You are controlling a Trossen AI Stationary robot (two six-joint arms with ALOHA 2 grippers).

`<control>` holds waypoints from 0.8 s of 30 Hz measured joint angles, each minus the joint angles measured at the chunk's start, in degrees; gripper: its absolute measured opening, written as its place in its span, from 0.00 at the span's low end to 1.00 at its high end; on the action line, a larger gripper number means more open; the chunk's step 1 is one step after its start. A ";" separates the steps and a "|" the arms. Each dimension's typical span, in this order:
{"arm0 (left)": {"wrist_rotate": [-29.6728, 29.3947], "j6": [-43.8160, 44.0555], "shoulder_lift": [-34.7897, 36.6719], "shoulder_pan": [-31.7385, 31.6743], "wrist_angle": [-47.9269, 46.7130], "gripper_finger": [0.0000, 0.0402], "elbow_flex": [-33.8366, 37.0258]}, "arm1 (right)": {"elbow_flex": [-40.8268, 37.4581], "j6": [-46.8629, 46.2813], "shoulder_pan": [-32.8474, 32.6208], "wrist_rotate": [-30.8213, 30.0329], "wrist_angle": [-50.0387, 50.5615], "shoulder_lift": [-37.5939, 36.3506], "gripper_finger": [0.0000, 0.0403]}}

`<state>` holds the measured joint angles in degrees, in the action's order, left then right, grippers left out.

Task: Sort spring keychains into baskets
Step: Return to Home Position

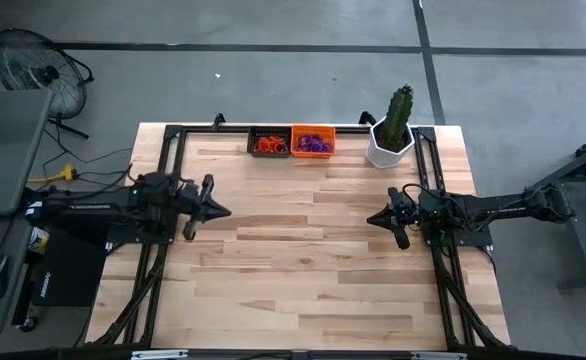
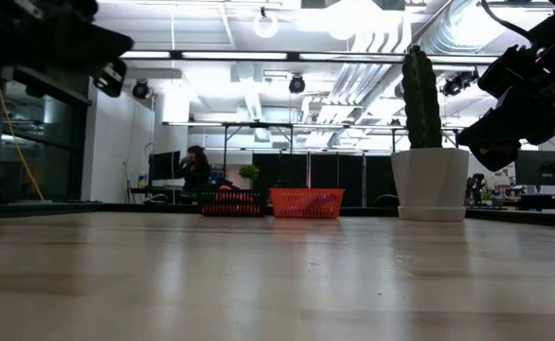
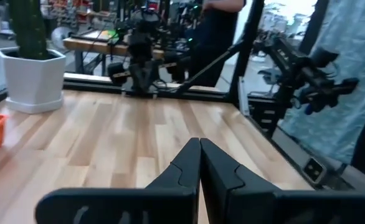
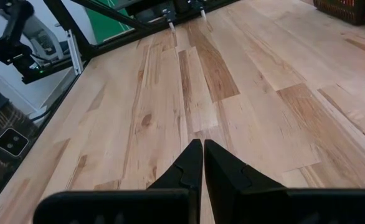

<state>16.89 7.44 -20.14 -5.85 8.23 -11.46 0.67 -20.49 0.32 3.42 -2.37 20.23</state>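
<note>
Left gripper (image 1: pixel 223 211) closed, empty | right gripper (image 1: pixel 373 219) closed, empty | keychains (image 1: pixel 314 144) in black basket (image 1: pixel 252 142), orange basket (image 1: pixel 329 142)

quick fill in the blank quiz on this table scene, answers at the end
1. The orange basket holds ____ spring keychains.
2. The black basket holds ____ ones.
3. The left hand and the right hand are empty, with their fingers ____.
4. The white pot near the right arm holds a ____.

Missing words: purple; orange; shut; cactus.
</note>
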 joint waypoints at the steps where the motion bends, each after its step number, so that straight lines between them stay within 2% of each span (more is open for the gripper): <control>1: -0.20 0.32 1.62 0.72 -0.02 0.00 1.05 | 0.00 0.00 0.01 -0.02 -0.02 0.00 0.03; 6: -3.49 0.45 9.63 3.86 -3.24 0.00 4.44 | 0.00 0.00 0.02 -0.02 0.00 0.00 0.03; 13: -7.38 0.29 20.25 5.20 -13.76 0.00 5.64 | 0.00 0.00 0.00 -0.01 -0.01 0.00 0.03; 19: -8.30 -2.44 19.83 5.17 -14.43 0.00 5.67 | 0.00 0.00 0.00 0.00 0.02 0.00 0.03; 24: -14.94 -4.23 19.78 5.12 -14.85 0.00 5.60 | 0.00 0.00 0.00 0.00 -0.02 0.00 0.03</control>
<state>1.95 3.21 -0.36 -0.72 -6.62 -5.87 0.67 -20.49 0.32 3.42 -2.39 20.23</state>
